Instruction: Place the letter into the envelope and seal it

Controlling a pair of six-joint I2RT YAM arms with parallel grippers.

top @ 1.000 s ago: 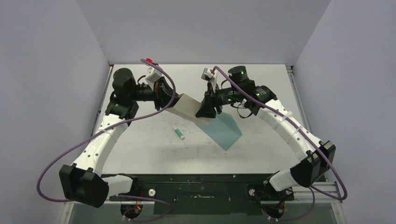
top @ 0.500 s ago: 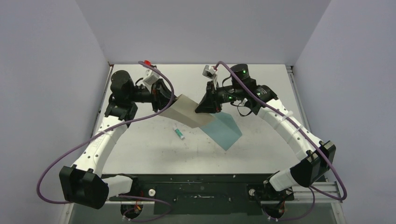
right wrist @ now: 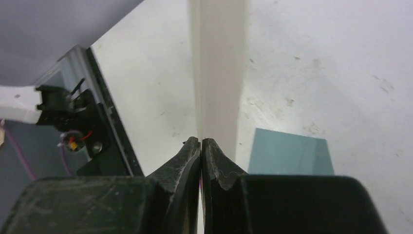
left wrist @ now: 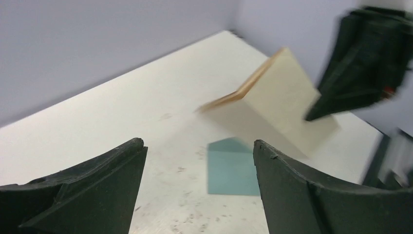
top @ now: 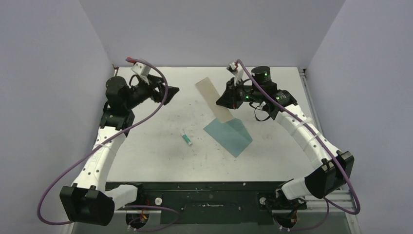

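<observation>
The white worktop (top: 160,161) carries 2 arms bolted at its near edge. The left arm (top: 104,146) reaches toward the far left corner, and its left claw (top: 171,90) is spread wide with nothing between its fingers, pointing across at the letter and well apart from it. The right arm (top: 302,131) reaches in from the right edge. Its right claw (top: 221,101) is pressed together, pinching the letter by one long edge.

The teal envelope (top: 229,137) lies flat on the worktop, a little right of the middle, turned at an angle to the edges.

The tan letter (top: 213,100) is held up off the worktop, tilted, its upper end toward the far edge and its lower end just over the envelope's far corner. Whether they touch, I cannot tell.

A small white-and-green glue tube (top: 187,139) lies near the middle, left of the envelope.
</observation>
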